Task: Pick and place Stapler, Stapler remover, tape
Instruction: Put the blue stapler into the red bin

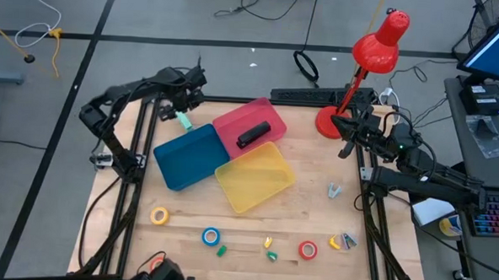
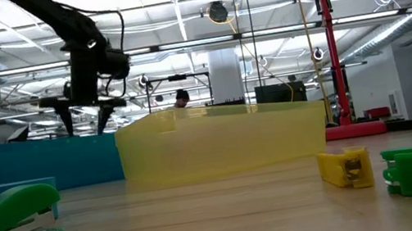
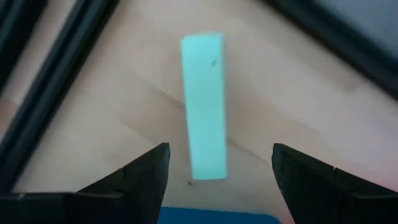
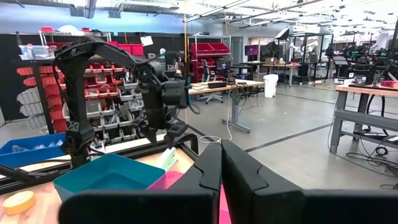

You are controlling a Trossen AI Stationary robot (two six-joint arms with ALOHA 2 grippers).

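A mint-green stapler [image 3: 204, 106] lies flat on the wooden table, just beyond the blue bin [image 1: 190, 154]. My left gripper [image 3: 217, 173] hangs over it, open, pointing down, one finger on each side and touching nothing; it also shows in the high view [image 1: 186, 103] and low view [image 2: 82, 118]. A black stapler [image 1: 251, 136] lies in the red bin [image 1: 233, 121]. The yellow [image 1: 159, 215], blue [image 1: 211, 236] and red [image 1: 308, 249] tape rolls lie near the table's near edge. A grey stapler remover [image 1: 335, 191] lies right of the yellow bin [image 1: 255, 176]. My right gripper [image 4: 221, 168] waits shut at the far right [image 1: 348, 132].
A red desk lamp [image 1: 376, 44] stands at the far right corner beside my right arm. Small green pieces [image 1: 222, 251] and yellow pieces [image 1: 343, 241] lie along the near edge. In the low view a green stapler [image 2: 11, 217] sits close to the camera.
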